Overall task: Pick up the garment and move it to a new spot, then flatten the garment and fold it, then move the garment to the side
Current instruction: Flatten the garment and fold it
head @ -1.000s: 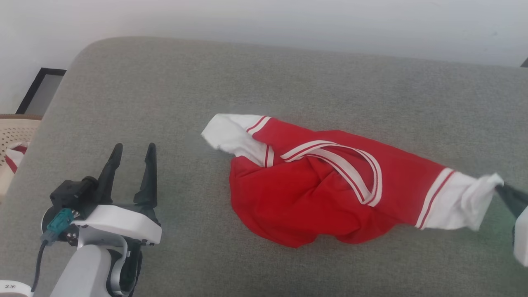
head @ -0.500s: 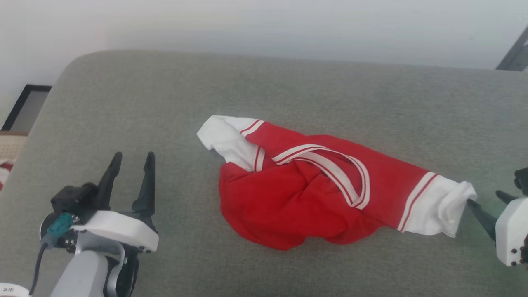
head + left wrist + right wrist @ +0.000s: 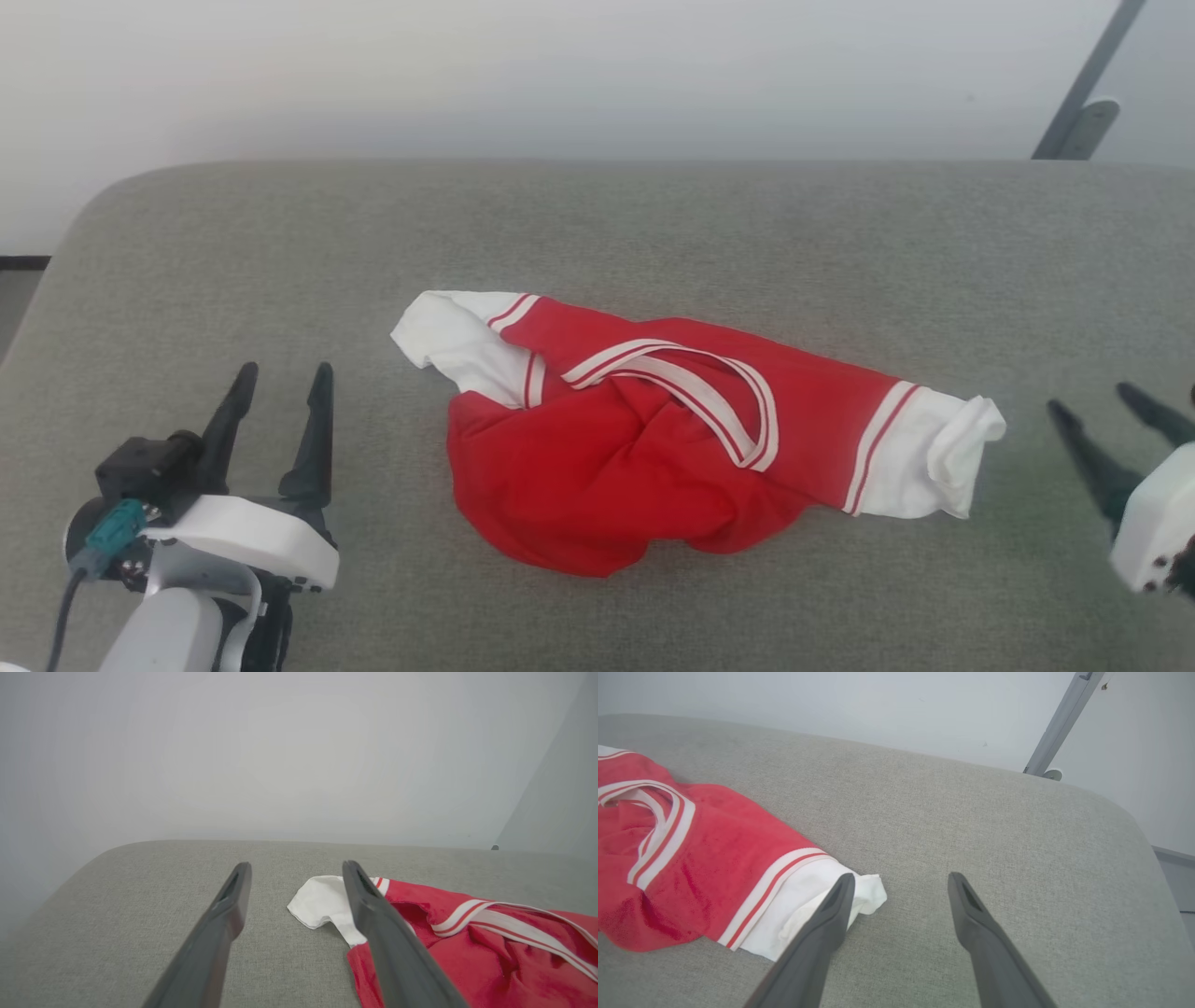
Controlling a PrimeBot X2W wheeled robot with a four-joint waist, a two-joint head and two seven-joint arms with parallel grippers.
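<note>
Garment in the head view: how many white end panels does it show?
2. The left panel lies toward the left gripper; the right panel lies near the right gripper. The garment's folds may hide more.

Right end effector [image 3: 1090, 397] body cut at edge; garment [image 3: 467, 961] cropped in wrist views.

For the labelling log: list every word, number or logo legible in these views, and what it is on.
None can be read.
The crumpled red jersey presents plain red cloth, white panels and striped trim, with no lettering facing a camera.
The grey cushion is unmarked.
</note>
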